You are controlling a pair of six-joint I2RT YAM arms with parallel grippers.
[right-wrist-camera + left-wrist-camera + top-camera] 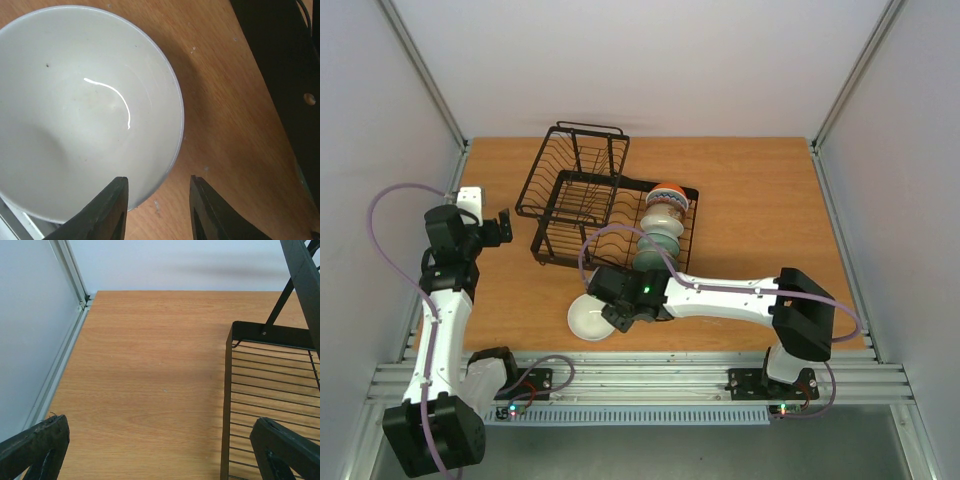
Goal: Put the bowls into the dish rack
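Note:
A plain white bowl [586, 320] [85, 110] sits upright on the wooden table near its front edge. My right gripper [617, 317] [159, 179] is open and straddles the bowl's right rim, one finger over the inside and the other outside over bare wood. Neither pad touches the rim. The black wire dish rack [575, 190] [227, 390] stands behind. Its basket section holds an orange-rimmed bowl [668, 193], a white bowl [665, 214] and a pale green bowl [658, 240] on edge in a row. My left gripper [501, 228] hangs wide open left of the rack, holding nothing.
A metal frame rail [60, 365] runs along the table's left side. The table's front edge [620, 350] lies just below the white bowl. In the right wrist view a black bar [280, 75] crosses the upper right corner.

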